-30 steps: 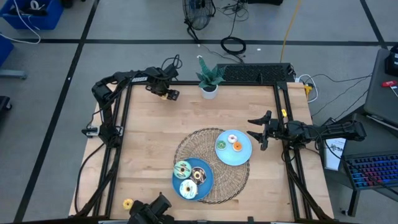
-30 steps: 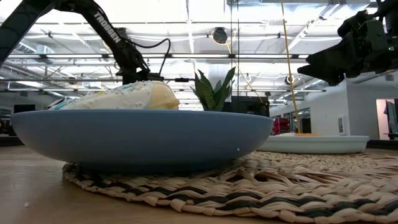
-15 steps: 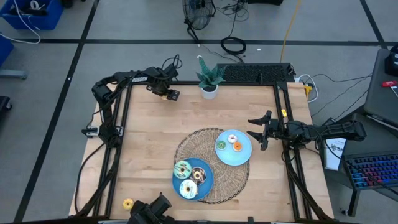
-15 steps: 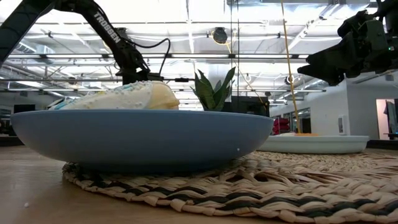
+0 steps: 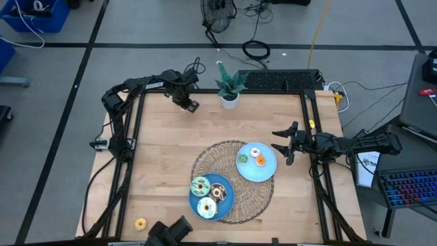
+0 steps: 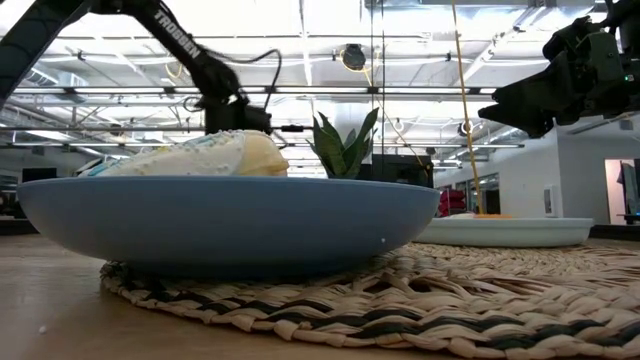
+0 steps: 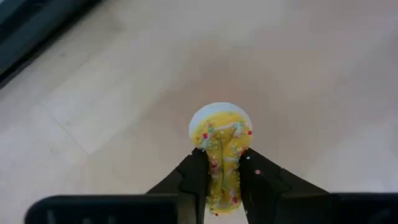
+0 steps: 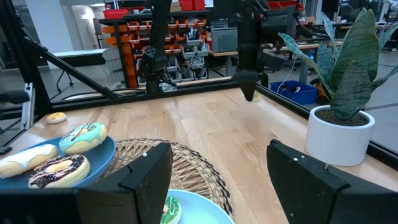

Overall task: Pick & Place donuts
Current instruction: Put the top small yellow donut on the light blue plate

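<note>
Left wrist view is showing the left gripper (image 7: pixel 224 177) pinching a yellow donut (image 7: pixel 222 149) edge-on above the table's (image 5: pixel 164 157) far-left corner, probably for carrying, while the right gripper (image 5: pixel 285 149) is waiting open beside the plate (image 5: pixel 267 171).

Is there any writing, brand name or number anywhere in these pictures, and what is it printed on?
"TROSSEN": white letters along the dark left arm, readable in the low view.
The same arm carries a small white mark in the high view, too small to read.
A paper sheet beside the table's right edge has print too small to read.
Nothing readable on the donuts, plates or plant pot.
</note>
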Controlling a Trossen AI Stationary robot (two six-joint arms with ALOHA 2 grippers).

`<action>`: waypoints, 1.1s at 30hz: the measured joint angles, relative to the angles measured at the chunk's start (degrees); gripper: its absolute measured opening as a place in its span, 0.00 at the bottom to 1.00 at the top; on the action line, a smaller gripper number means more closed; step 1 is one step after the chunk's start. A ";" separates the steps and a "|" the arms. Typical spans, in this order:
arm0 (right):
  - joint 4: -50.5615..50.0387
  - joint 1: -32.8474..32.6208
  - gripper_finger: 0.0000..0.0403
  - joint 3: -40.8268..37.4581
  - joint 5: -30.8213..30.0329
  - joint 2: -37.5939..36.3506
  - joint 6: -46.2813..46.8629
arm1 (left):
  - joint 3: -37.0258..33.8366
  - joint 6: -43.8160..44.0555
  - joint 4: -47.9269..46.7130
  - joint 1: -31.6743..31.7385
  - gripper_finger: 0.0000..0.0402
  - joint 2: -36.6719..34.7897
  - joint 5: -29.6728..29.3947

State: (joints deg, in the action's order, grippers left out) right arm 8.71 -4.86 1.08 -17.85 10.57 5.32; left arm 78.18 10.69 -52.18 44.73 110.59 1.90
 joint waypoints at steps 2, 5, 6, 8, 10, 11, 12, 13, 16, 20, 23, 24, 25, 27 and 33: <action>0.00 0.00 0.60 0.00 0.00 0.00 -0.02 | 2.53 -1.74 -3.21 -2.00 0.18 0.00 -0.25; 0.00 0.02 0.60 -0.01 -0.01 0.00 -0.01 | 6.60 -4.33 -6.75 -5.86 0.15 -0.02 -0.56; 0.00 0.02 0.60 -0.02 -0.02 0.00 0.00 | 8.01 -4.82 -7.91 -7.38 0.14 -0.02 -0.88; 0.00 0.01 0.60 -0.01 -0.02 0.01 -0.02 | 10.80 -5.15 -9.34 -10.76 0.13 -0.02 -2.40; 0.00 0.02 0.60 -0.02 0.00 0.01 -0.01 | 13.40 -5.10 -10.44 -14.54 0.11 -0.07 -4.45; 0.00 0.01 0.60 -0.02 0.00 0.01 -0.01 | 14.72 -5.07 -11.19 -16.50 0.11 -0.07 -5.78; 0.00 0.02 0.60 -0.01 -0.02 0.00 -0.02 | 15.86 -5.05 -11.72 -18.51 0.11 -0.07 -7.08; 0.00 0.01 0.60 -0.02 -0.02 0.01 -0.01 | 16.98 -5.04 -12.26 -20.68 0.11 -0.07 -8.29; 0.00 0.02 0.60 0.00 -0.02 0.00 0.00 | 19.46 -4.19 -12.66 -27.11 0.13 -0.07 -10.60; 0.00 0.02 0.60 -0.01 -0.02 0.00 -0.02 | 21.30 -2.51 -12.51 -35.60 0.16 -0.07 -10.98; 0.00 0.02 0.60 -0.02 0.00 0.00 -0.02 | 21.56 -2.88 -10.70 -41.70 0.16 -0.07 -12.31; 0.00 0.02 0.60 -0.02 -0.02 0.00 -0.02 | 21.56 -3.02 -10.01 -43.54 0.16 -0.07 -13.11; 0.00 0.01 0.60 -0.01 -0.02 0.00 -0.02 | 21.56 -3.05 -9.29 -45.25 0.16 -0.07 -13.93; 0.00 0.02 0.60 0.00 0.00 0.00 -0.02 | 21.56 -2.56 -7.66 -48.25 0.15 -0.07 -15.52; 0.03 0.01 0.60 -0.02 -0.01 0.00 -0.02 | 21.56 -5.31 -0.76 -54.96 0.13 -0.07 -21.44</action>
State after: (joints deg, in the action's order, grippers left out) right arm 8.74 -4.85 1.06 -17.86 10.57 5.30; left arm 99.74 5.38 -52.94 -10.23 110.52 -19.54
